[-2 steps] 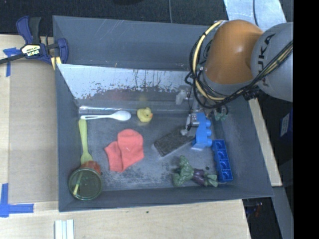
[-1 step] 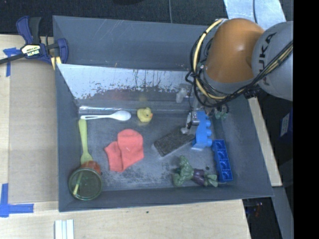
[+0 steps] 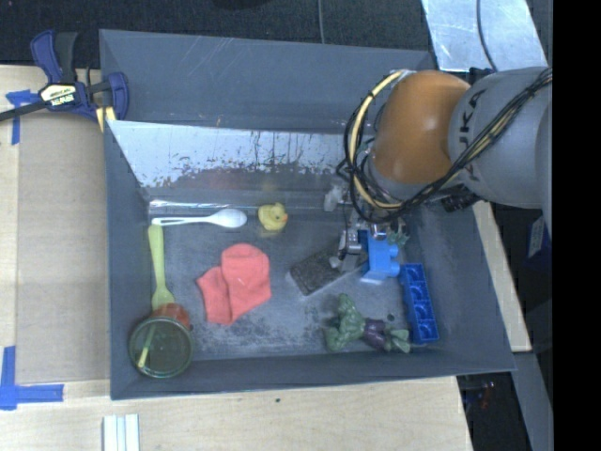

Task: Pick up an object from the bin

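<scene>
1. bin (image 3: 122, 280): grey metal with sloped walls and a scuffed floor. the loose things lie scattered rather than heaped, so most are open from above.
2. arm (image 3: 507, 139): grey, with an orange-brown wrist cover and cable loops (robot parts, not stock). it comes in over the bin's right edge as the camera sees it, wrist turned down toward the floor.
3. hand (image 3: 353, 244): low over the floor, right of centre. i cannot tell whether it is spread or pressed together, because the wrist hides much of it.
4. dark grey block (image 3: 313, 272): flat and lying askew mid-floor, one end right at the hand. judged the likeliest pick, since the hand sits down beside it.
5. blue block (image 3: 380, 256): small, just beside the hand on the right-edge side. i cannot tell whether they touch, or whether it is loose at all.
6. blue studded strip (image 3: 420, 303): long, lying along the foot of the right wall, near the hand but apart from it.
7. green and purple toy figure (image 3: 362, 332): lying by the near edge, apart from the hand.
8. red mitten-shaped cloth (image 3: 235, 282): flat on the mid-floor, well apart from the hand.
9. white spoon (image 3: 202, 219) and small yellow toy (image 3: 272, 217): at the foot of the far wall, likely slid down its slope.
10. green stick (image 3: 155, 256) and green round cup (image 3: 164, 350): along the left wall and in the near-left corner.
11. status: judged the approach stage, with no lift evident.
</scene>
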